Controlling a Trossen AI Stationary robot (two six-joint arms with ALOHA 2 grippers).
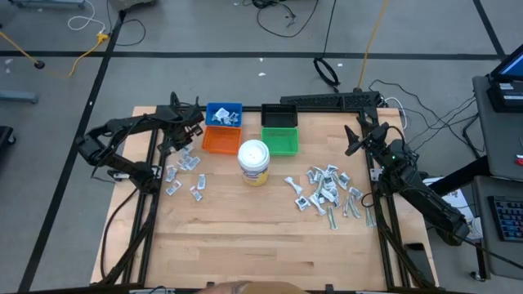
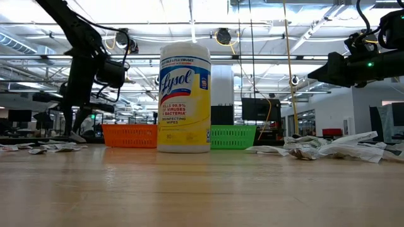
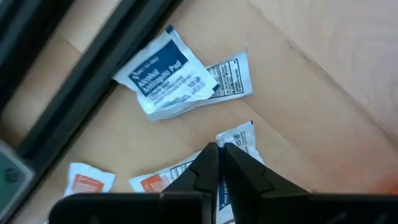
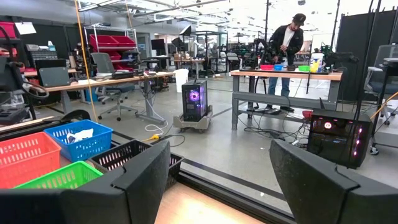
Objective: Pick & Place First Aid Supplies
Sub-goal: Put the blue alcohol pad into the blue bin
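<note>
Packets scattered near table's left edge, more heaped near right edge. One white packet pinched between left gripper's closed jaws, down among left scatter beside orange bin; long axis roughly in line with fingers, far end pointing away from wrist. Blue alcohol pad just beyond, lying slantwise. Right gripper raised near right edge behind heap, jaws apart, empty.
</note>
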